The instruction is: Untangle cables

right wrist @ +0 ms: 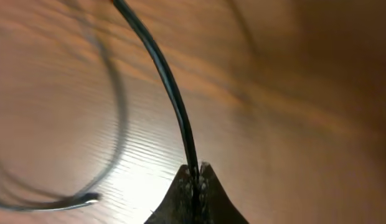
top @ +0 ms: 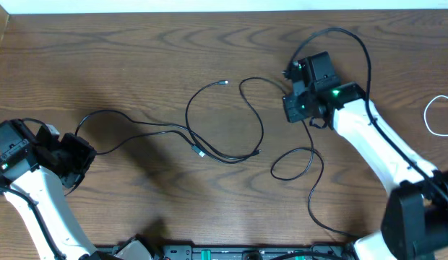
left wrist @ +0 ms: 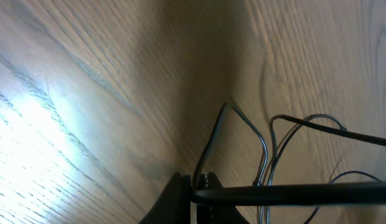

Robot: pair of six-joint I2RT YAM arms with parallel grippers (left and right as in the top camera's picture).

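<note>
1. The left gripper [top: 85, 153] is positioned at the left edge of the table [top: 137, 43], well above the wood.
2. In the left wrist view, the left gripper [left wrist: 194, 183] is seen with its fingers [left wrist: 179, 194] pressed together. A thin black strand is pinched between them.
3. The strand belongs to the left black cable [top: 108, 111]. From the grip, the left black cable [left wrist: 213, 140] rises to a sharp bend and then drops back beside further loops.
4. In the overhead view, the left black cable is laid across the table toward the centre, where it is crossed with other black loops. Small plug ends are visible in the middle of the table.
5. The right gripper [top: 290, 107] is positioned right of centre, in the upper half of the overhead view.
6. In the right wrist view, the right gripper [right wrist: 197, 171] is seen with its fingers [right wrist: 177, 196] closed tight. The right black cable [right wrist: 171, 87] is clamped at the tips and runs away in a curve.
7. In the overhead view, the right black cable [top: 262, 128] is looped from the right gripper down to the central tangle.
8. It cannot be told whether the loop below the right gripper belongs to the same cord.
9. The white cable [top: 427, 112] is located at the right edge of the table, well apart from the black cables.
</note>
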